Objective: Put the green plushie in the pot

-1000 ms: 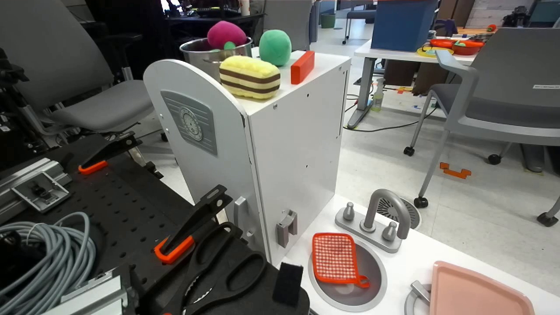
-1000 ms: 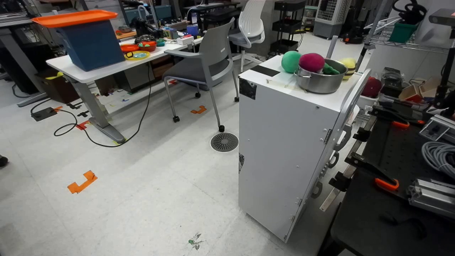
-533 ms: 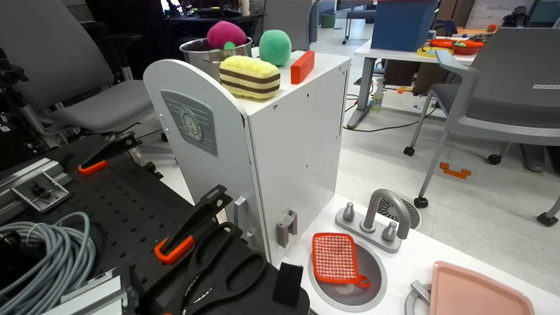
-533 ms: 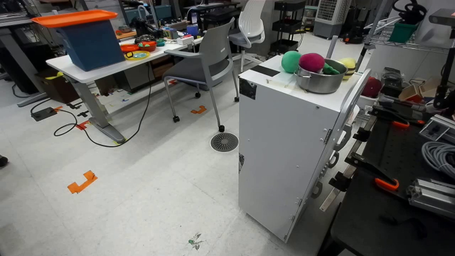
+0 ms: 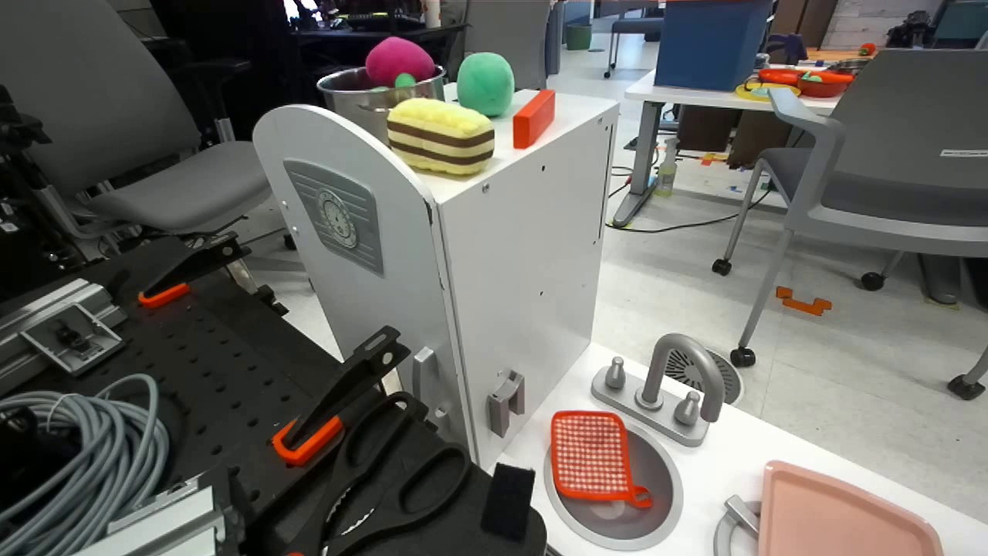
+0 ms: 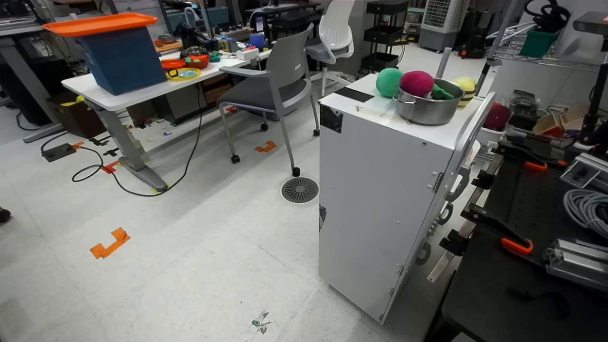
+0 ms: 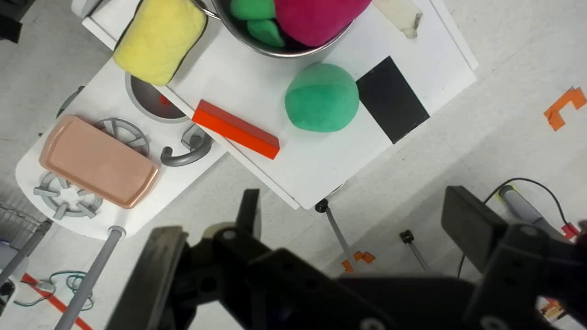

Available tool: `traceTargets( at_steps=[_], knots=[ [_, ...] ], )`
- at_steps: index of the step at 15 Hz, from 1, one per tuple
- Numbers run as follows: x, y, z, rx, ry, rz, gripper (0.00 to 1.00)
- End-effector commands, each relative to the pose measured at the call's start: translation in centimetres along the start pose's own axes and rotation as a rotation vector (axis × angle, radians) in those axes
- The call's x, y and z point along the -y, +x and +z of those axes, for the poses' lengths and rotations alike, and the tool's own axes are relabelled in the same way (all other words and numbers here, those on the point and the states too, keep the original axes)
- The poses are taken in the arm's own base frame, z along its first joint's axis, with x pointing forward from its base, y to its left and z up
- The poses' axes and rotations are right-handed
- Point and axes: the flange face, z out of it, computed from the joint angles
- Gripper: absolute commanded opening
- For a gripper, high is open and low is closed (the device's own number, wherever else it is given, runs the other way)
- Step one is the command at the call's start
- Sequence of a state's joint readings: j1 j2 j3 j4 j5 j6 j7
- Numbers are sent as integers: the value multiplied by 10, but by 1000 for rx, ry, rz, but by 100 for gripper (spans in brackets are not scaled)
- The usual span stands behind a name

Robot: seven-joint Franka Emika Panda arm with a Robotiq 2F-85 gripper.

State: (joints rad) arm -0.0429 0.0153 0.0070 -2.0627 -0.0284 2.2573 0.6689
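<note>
"Why is your claw (image 7: 353, 208) spread wide with nothing in it?"

"Maybe so it fits round the green plush ball (image 7: 322, 97). That sits outside the steel pot (image 6: 429, 112), between it and the corner of the white worktop (image 7: 257, 87) nearest your claw in the wrist view."

"Why should you go gently?"

"A hot-pink plush ball (image 7: 316, 20) pokes up from the pot, so yours might roll off. Mind the red block (image 7: 236, 129) by the edge facing the sink (image 5: 654, 463)."

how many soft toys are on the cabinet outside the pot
2: the green plushie, between the red block and the black patch, and the yellow toy, beside the pot.
</note>
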Motion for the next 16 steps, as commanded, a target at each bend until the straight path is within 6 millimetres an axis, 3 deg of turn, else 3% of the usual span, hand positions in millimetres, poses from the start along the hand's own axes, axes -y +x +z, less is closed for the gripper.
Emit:
traceTargets(
  at_steps=[1, 7, 16],
  knots=[
    [-8, 1, 4, -14, -28, 17, 100],
    [-19, 7, 32, -7, -73, 44, 100],
    [-3, 1, 84, 5, -179, -12, 100]
  ],
)
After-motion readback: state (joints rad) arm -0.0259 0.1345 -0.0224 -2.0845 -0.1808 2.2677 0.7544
